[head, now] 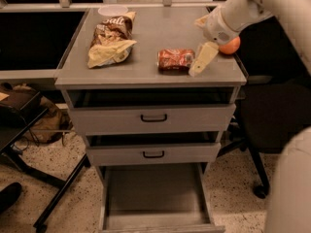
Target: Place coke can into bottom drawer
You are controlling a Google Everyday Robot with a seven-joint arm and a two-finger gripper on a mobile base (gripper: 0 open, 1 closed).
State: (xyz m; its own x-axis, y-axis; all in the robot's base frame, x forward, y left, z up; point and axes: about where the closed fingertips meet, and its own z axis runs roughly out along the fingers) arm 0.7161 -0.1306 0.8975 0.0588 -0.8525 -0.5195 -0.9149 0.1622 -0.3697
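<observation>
The coke can [175,59] lies on its side on the grey cabinet top [146,72], right of the middle. My gripper [198,46] is just to the right of the can, low over the top, and is open and empty; its lower finger [203,58] points down beside the can's right end. The bottom drawer [154,191] is pulled out under the two upper drawers and its grey floor is bare.
A brown-and-yellow chip bag [111,40] lies on the left of the top, with a white lid [112,9] behind it. An orange fruit [230,46] sits at the right edge behind my gripper. A black chair [272,125] stands to the right and a dark bag [19,103] to the left.
</observation>
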